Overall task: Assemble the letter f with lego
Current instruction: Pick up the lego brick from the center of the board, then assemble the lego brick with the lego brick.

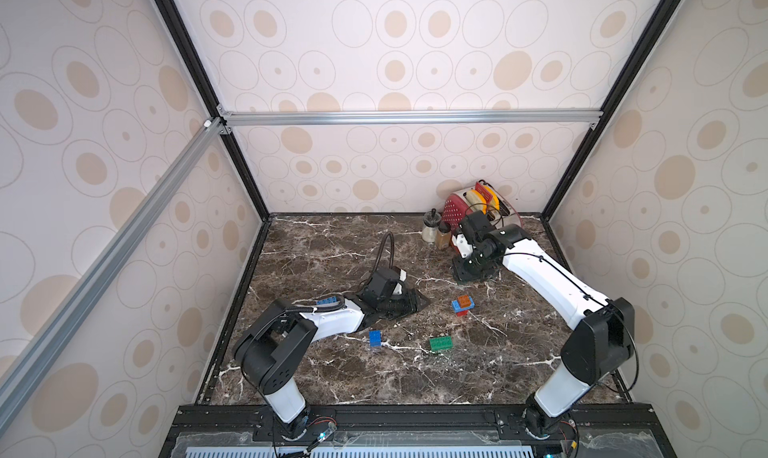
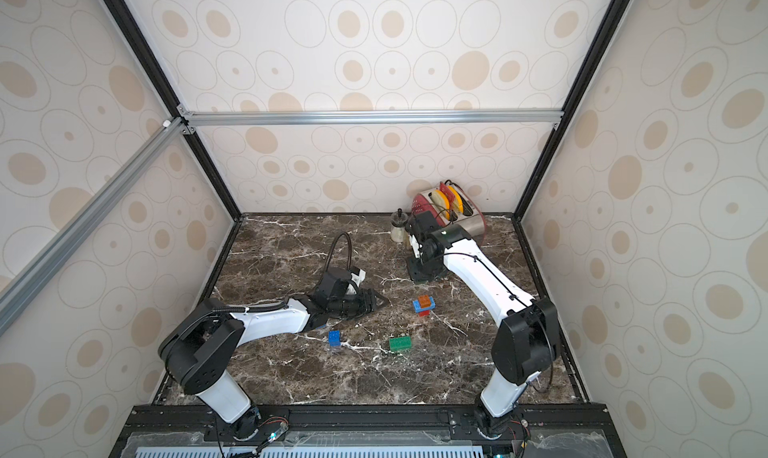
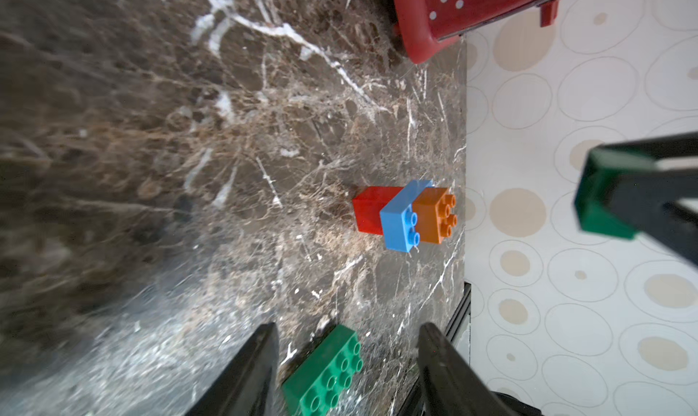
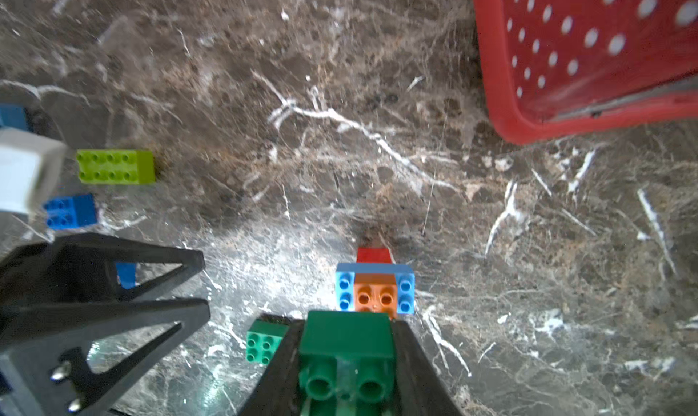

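Two things first: what have the right gripper (image 4: 346,331) and its fingers (image 4: 406,351) got?
— They are clamped tight on a dark green brick (image 4: 345,357), held clear of the marble table (image 4: 340,149).
And the left gripper (image 3: 348,325)?
— Lying on its side, low over the table, fingers (image 3: 245,376) partway apart with nothing between them. A dark green oblong brick (image 3: 325,372) shows in the gap from the left wrist, but it lies farther on, touching neither finger.
What is nearest the held brick?
— The stack (image 1: 463,304), near both grippers: a red brick (image 3: 372,210) at the bottom, a light blue oblong (image 3: 400,221) across it, an orange square (image 3: 434,215) on top.
And the loose ones?
— A blue square brick (image 1: 375,337) just beside the left arm (image 1: 332,323), another blue oblong (image 1: 328,301) at that arm's far side in a top view, a lime green oblong (image 4: 115,166) seen from the right wrist. A red white-dotted toaster (image 1: 453,210) stands at the back wall.
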Robot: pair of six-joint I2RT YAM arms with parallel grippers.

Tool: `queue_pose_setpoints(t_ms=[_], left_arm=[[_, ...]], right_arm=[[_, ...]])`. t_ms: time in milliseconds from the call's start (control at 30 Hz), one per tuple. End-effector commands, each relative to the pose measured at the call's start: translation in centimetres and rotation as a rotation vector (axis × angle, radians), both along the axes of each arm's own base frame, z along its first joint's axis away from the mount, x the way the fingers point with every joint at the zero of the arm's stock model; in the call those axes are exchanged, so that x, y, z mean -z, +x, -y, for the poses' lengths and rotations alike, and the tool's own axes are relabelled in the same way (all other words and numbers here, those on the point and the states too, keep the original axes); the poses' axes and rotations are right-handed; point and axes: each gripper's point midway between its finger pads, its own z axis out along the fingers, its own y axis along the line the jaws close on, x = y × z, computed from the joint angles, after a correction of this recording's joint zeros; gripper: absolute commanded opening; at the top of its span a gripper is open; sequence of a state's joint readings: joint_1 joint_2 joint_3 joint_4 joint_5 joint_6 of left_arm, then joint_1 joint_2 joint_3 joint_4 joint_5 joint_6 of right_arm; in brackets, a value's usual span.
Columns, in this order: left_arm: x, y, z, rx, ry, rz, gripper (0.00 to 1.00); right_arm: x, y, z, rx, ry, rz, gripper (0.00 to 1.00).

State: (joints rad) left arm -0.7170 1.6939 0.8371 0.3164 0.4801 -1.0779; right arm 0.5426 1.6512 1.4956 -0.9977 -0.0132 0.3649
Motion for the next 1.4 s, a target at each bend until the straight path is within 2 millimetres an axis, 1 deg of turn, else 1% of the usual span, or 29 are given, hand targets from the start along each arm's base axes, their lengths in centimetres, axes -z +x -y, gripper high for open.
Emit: queue_pose_setpoints(t_ms=[0,133,200,400,433,500,633,800,1000,1133,1367], left_arm=[[-3.2,0.7,3.2,0.042,-0.132,0.091,0.60],[-2.8,0.9,4.5,0.054,-0.147,0.096,0.58],[-2.5,0.9,5.5,0.085,-0.148,0.096,0.57],[-0.5,1.0,7.3,0.126,-0.138,0.087,0.54],[-0.2,1.1,7.5,0.134,-0.135,0.083,0.54],[0.8,1.1,7.6,0.141,-0.108,0.068,0.53],[1.4,1.0,7.7,0.162,-0.089,0.065,0.52],[0.7,1.2,8.1,0.178,-0.105,0.096,0.51],[1.2,1.6,8.9,0.187,-0.127,0.086,0.44],[1.3,1.7,9.1,0.189,-0.125,0.085,0.42],[2.0,1.8,9.3,0.189,-0.136,0.074,0.41]], right_arm=[[0.2,-0.7,1.0,-0.001,-0.005,0.024,0.29],[1.1,-1.5,1.9,-0.013,-0.025,0.009,0.29],[1.2,-1.7,2.2,-0.017,-0.020,0.012,0.29],[1.5,-1.9,2.2,-0.026,-0.018,0.008,0.28],[1.6,-1.9,2.2,-0.026,-0.018,0.004,0.27],[1.8,-2.1,2.1,-0.031,-0.016,-0.005,0.26],[2.5,-2.2,2.3,-0.026,-0.028,-0.018,0.26],[3.1,-2.3,2.3,-0.029,-0.033,-0.033,0.25],[3.6,-2.6,2.4,-0.035,-0.039,-0.051,0.24],[4.3,-2.8,2.2,-0.040,-0.038,-0.072,0.24],[5.0,-2.6,1.9,-0.045,-0.037,-0.085,0.22]])
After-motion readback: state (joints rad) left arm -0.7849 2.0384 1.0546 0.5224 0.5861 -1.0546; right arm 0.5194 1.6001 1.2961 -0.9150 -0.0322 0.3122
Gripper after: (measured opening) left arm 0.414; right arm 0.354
